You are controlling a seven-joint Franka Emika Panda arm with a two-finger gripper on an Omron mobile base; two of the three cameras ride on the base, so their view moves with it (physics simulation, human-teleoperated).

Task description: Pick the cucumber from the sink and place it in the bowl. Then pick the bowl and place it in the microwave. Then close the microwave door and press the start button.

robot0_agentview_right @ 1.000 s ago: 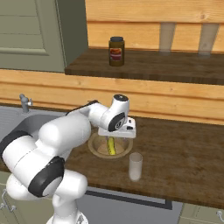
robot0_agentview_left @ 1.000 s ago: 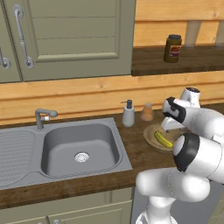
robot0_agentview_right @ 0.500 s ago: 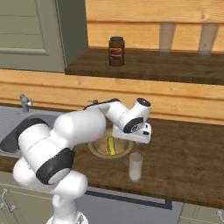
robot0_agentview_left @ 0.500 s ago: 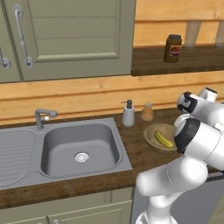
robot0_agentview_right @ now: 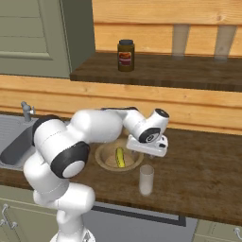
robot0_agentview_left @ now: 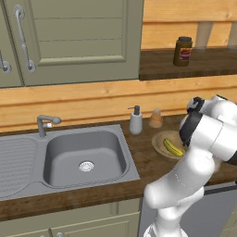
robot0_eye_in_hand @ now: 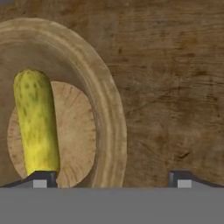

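Note:
The cucumber (robot0_eye_in_hand: 37, 122) lies loose in the tan bowl (robot0_eye_in_hand: 109, 100) on the wooden counter, right of the sink (robot0_agentview_left: 85, 157). My gripper (robot0_eye_in_hand: 113, 179) hangs just above the bowl's right rim, jaws wide open with nothing between them; one fingertip (robot0_eye_in_hand: 41, 177) is over the cucumber's end, the other over bare counter. From the right base view the gripper (robot0_agentview_right: 147, 149) sits over the right edge of the bowl (robot0_agentview_right: 104, 163), with the cucumber (robot0_agentview_right: 120, 157) beside it. The left base view shows the bowl (robot0_agentview_left: 158, 141) and the cucumber (robot0_agentview_left: 173, 148) partly behind my arm. The microwave and its door are out of view.
A clear glass (robot0_agentview_right: 146, 179) stands on the counter just in front of the gripper. A soap dispenser (robot0_agentview_left: 135, 120) and a small brown shaker (robot0_agentview_left: 156, 118) stand behind the bowl by the wall. A dark jar (robot0_agentview_left: 182, 51) sits on the shelf above. The tap (robot0_agentview_left: 46, 122) is left of the basin.
My hand has swung right, from over the bowl's middle to over its right rim. The cucumber stays lying in the bowl, and the jaws stay open.

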